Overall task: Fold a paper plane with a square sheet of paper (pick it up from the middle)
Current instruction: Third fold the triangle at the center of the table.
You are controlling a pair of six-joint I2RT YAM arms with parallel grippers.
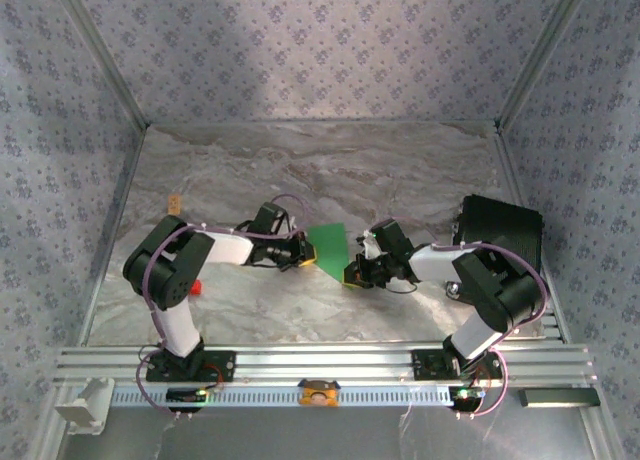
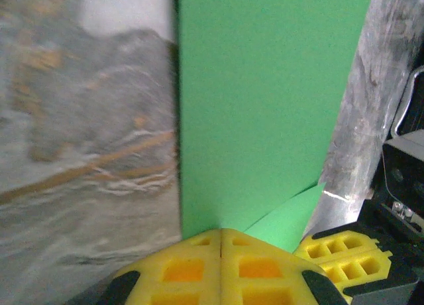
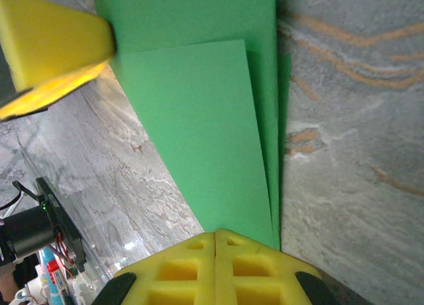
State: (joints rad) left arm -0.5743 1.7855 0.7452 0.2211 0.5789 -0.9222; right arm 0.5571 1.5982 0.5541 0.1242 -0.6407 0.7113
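The square sheet of paper (image 1: 331, 242), already partly folded, lay well to the left of the black box (image 1: 500, 230), spread between the two hands. The left hand (image 1: 303, 253) was pinched shut on the sheet's edge on the side away from the box, its yellow pads pressed together with the green running straight out from between them. The right hand (image 1: 357, 271) was likewise clamped on the sheet at its near corner on the box side, and the wrist view there showed overlapped green layers leading away from its closed pads. The two hands sat near each other, with the sheet between them.

From each hand the paper stretched toward the other and away from the arm bases, so its free length lay between the hands rather than ahead of them. I could not tell whether the sheet rested flat on the tabletop or hung a little above it.

By my reading, the next crease depended on that shared near edge: neither arm was clearly nearer, so one hand would probably have to let go before the other could fold.
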